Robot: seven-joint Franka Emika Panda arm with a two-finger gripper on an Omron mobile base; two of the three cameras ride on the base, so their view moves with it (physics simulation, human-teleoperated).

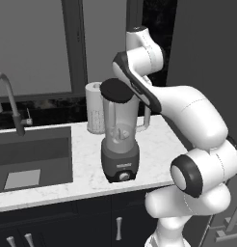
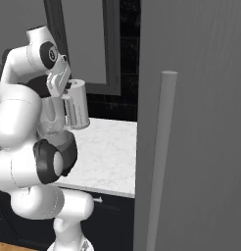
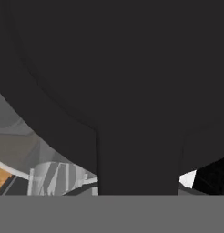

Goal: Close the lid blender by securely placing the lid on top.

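Claw (image 1: 124,77) above the jar mouth, fingers hidden — whether it grips the lid (image 1: 116,90) cannot be told. The lid sits level at the top of the blender (image 1: 120,137), apparently for seating, on the counter (image 1: 159,149) beside the towel roll (image 1: 94,113).

The left base view looks forward and down from behind the arm onto the table (image 1: 86,159), blender (image 1: 120,140) and sink (image 1: 33,154). The right base view faces the same table (image 2: 110,152) from the other side, a tall panel (image 2: 201,122) close before it. The hand view sits pressed against the lid (image 3: 114,82).
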